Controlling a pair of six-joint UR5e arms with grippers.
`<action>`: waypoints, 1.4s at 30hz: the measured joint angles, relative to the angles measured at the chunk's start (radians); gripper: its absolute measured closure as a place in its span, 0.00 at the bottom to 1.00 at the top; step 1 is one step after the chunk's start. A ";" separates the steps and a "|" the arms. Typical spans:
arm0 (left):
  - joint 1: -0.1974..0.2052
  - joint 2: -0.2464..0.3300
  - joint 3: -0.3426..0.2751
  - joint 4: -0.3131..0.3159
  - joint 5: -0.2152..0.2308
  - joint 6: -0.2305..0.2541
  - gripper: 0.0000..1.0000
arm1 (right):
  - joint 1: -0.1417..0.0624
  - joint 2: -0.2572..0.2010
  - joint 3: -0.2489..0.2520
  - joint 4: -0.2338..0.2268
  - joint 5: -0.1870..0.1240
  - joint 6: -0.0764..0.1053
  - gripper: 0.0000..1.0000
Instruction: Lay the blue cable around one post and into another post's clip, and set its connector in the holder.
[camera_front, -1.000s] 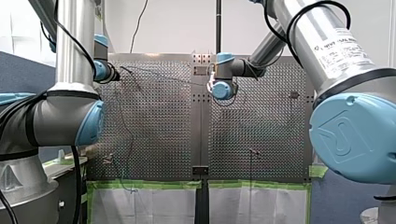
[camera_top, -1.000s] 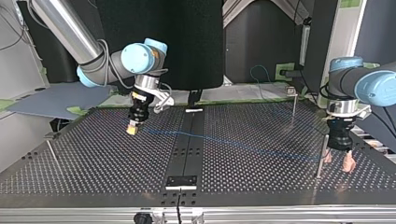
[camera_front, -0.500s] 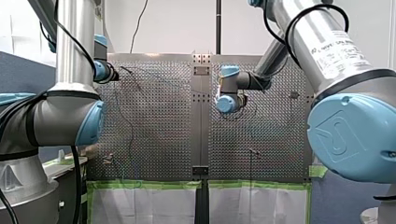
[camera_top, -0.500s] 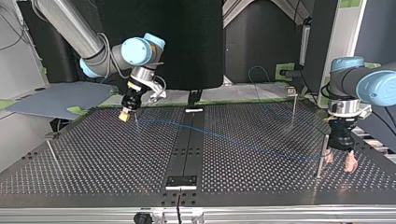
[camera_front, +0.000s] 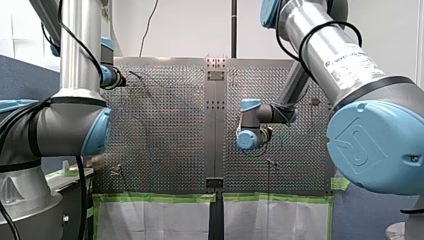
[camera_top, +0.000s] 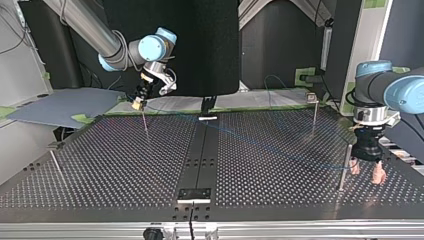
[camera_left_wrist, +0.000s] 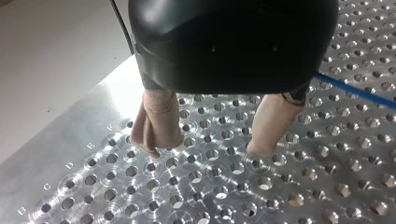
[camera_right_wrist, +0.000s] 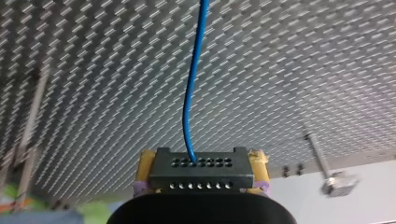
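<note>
blue cable (camera_top: 260, 145) now stretches diagonally over the perforated table (camera_top: 100, 165), from the post (camera_top: 344, 167) by my left gripper (camera_top: 366, 172) to my right gripper (camera_top: 136, 104). in the last 1 s my right arm has swung from mid-table to the far edge at the top view's left, approx above a 2nd post (camera_top: 145, 120). its yellow pads (camera_right_wrist: 259, 163) are clamped on the black connector (camera_right_wrist: 201, 169), w/ the cable leaving it straight ahead. left gripper hasn't moved: beige fingers (camera_left_wrist: 156, 126) apart, holding nothing, tips low over the holes, cable passing just beside. my read: the bend at the 1st post looks set and the slack is pulled out; clip routing & holder step not yet done. can't tell which fixture is the holder.
</note>
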 joint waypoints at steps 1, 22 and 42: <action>0.000 0.000 0.000 0.000 0.000 0.001 0.00 | -0.002 0.009 0.009 -0.009 0.000 -0.001 1.00; -0.002 0.000 0.000 -0.003 0.000 0.006 0.00 | -0.118 0.059 0.196 -0.196 0.010 -0.018 1.00; -0.006 0.000 0.001 -0.010 0.000 0.016 0.00 | -0.310 0.102 0.350 -0.256 -0.180 -0.180 1.00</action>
